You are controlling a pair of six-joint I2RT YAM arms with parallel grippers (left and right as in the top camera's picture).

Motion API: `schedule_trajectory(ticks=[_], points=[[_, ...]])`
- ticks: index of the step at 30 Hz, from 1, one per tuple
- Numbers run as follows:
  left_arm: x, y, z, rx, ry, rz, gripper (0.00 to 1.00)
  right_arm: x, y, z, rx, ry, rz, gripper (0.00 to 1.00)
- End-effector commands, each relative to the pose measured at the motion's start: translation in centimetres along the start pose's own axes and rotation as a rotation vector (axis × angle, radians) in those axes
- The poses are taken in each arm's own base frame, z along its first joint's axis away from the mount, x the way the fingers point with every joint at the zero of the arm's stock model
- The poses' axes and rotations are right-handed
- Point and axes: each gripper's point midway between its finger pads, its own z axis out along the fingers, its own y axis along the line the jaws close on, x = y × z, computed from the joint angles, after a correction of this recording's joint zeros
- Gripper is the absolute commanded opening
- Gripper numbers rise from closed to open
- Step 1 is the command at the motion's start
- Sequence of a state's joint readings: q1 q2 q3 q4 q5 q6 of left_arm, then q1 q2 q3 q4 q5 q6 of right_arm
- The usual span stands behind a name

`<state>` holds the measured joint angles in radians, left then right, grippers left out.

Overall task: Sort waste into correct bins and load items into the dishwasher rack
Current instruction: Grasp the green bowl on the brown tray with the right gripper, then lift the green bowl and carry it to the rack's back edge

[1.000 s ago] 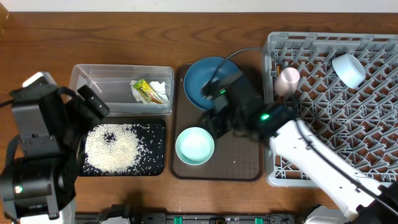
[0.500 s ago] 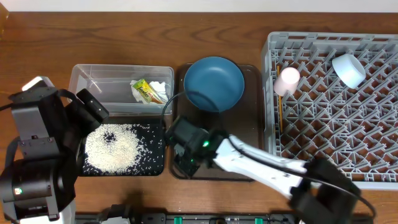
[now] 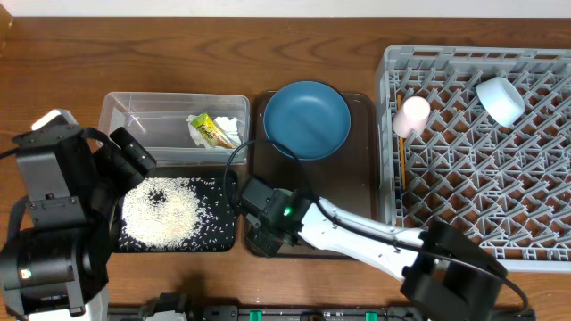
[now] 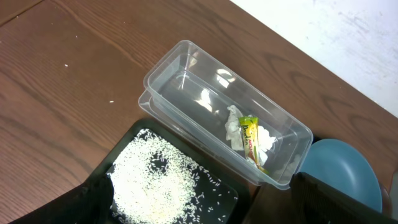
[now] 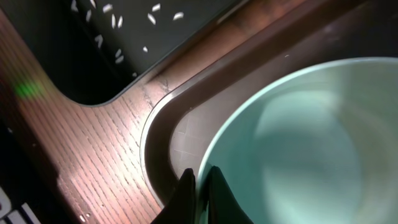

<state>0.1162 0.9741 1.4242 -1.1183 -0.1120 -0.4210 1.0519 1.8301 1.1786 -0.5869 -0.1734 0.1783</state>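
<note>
Right wrist view brings the bowl (image 5: 298, 143) close: it sits in a corner of the brown tray (image 5: 180, 143), its rim just inside the tray's lip, and it looks empty. The right claw (image 5: 200, 186) has its fingertips almost together, one on each side of that rim. They already bite it. We judge the step in hand to be carrying the bowl to the rack (image 3: 482, 178). To do it well, we would seat the rim deep between the fingers before lifting, since a thin, curved edge can pivot. We would then rise straight up past the lip, swing clear of the plate (image 3: 308, 119), and lower the bowl between free pegs. The left claw (image 4: 199, 186) hangs spread above the black tray (image 4: 242, 199) of rice (image 4: 155, 180), well apart.
</note>
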Motion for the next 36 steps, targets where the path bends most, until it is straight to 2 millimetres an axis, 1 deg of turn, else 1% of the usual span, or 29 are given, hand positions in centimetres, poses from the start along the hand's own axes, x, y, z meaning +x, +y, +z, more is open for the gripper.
schedule_trajectory(ticks=[1, 6, 9, 12, 13, 14, 16, 17, 20, 22, 24, 29, 32, 34, 36], points=[[-0.6, 0.1, -0.5, -0.006, -0.024, 0.003, 0.93, -1.0, -0.4, -1.4, -0.009, -0.043, 0.020, 0.01], [-0.6, 0.1, -0.5, -0.006, -0.024, 0.002, 0.93, -3.1, -1.0, -5.9, -0.013, -0.167, 0.037, 0.01], [-0.6, 0.1, -0.5, -0.006, -0.024, 0.002, 0.94, -4.3, -1.9, -9.6, -0.010, -0.266, 0.057, 0.01], [-0.6, 0.1, -0.5, -0.006, -0.024, 0.002, 0.94, -5.2, -3.9, -13.8, 0.003, -0.372, 0.104, 0.01], [-0.6, 0.1, -0.5, -0.006, -0.024, 0.002, 0.93, -5.3, -4.7, -15.0, 0.014, -0.402, 0.124, 0.01], [-0.6, 0.1, -0.5, -0.006, -0.024, 0.003, 0.94, -5.4, -6.3, -16.8, 0.035, -0.446, 0.157, 0.01], [-0.6, 0.1, -0.5, -0.006, -0.024, 0.002, 0.94, -5.3, -8.7, -19.4, 0.057, -0.508, 0.209, 0.01], [-0.6, 0.1, -0.5, -0.006, -0.024, 0.002, 0.93, -5.3, -9.5, -20.5, 0.048, -0.534, 0.217, 0.01], [-0.6, 0.1, -0.5, -0.006, -0.024, 0.002, 0.93, -5.1, -12.0, -24.1, -0.040, -0.634, 0.233, 0.01], [-0.6, 0.1, -0.5, -0.006, -0.024, 0.002, 0.93, -4.7, -14.0, -26.2, -0.093, -0.701, 0.270, 0.01], [-0.6, 0.1, -0.5, -0.006, -0.024, 0.003, 0.94, -4.0, -16.7, -28.5, -0.142, -0.778, 0.309, 0.01], [-0.6, 0.1, -0.5, -0.006, -0.024, 0.003, 0.93, -1.8, -23.1, -33.3, -0.227, -0.958, 0.372, 0.01], [-0.6, 0.1, -0.5, -0.006, -0.024, 0.003, 0.93, -0.6, -26.8, -35.4, -0.247, -1.053, 0.383, 0.01], [-0.6, 0.1, -0.5, -0.006, -0.024, 0.002, 0.94, 0.1, -29.3, -36.1, -0.243, -1.097, 0.401, 0.01], [-0.6, 0.1, -0.5, -0.006, -0.024, 0.003, 0.94, 0.5, -31.5, -36.3, -0.240, -1.131, 0.407, 0.01]])
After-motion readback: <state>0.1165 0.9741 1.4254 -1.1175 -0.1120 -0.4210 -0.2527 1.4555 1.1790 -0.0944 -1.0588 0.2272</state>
